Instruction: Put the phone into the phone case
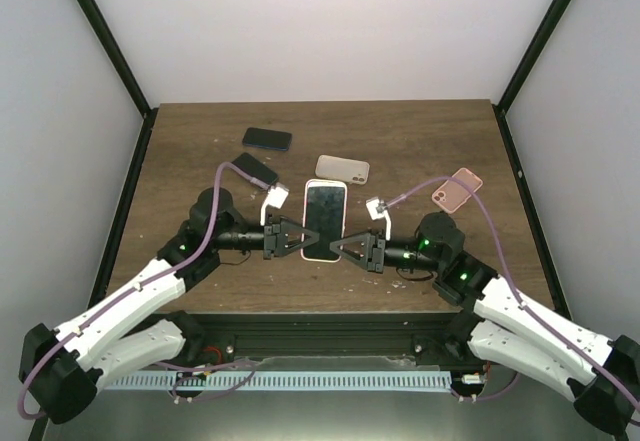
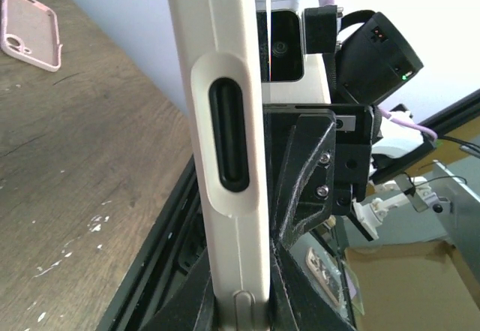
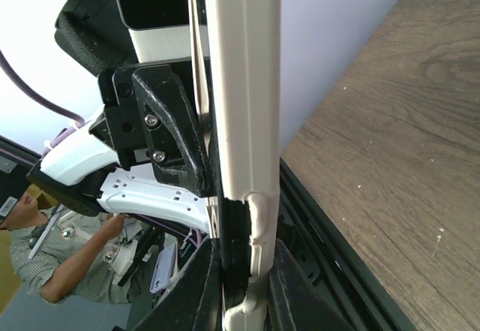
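A phone (image 1: 325, 217) with a dark screen sits in a cream phone case (image 1: 309, 252), held level above the table's front between both grippers. My left gripper (image 1: 298, 239) is shut on its left edge, my right gripper (image 1: 349, 249) on its right edge. In the left wrist view the case's edge (image 2: 225, 158) stands upright between my fingers, with the gripper (image 2: 240, 305) at the bottom. In the right wrist view the case (image 3: 244, 83) runs up from the gripper (image 3: 247, 290), and the phone's dark edge (image 3: 235, 241) shows beside it near the fingers.
A dark phone (image 1: 267, 139) and a second dark slab (image 1: 256, 170) lie at the back left of the wooden table (image 1: 420, 141). A beige case (image 1: 342, 168) lies behind the held phone. A pink case (image 1: 457, 190) lies at the right, also in the left wrist view (image 2: 28, 29).
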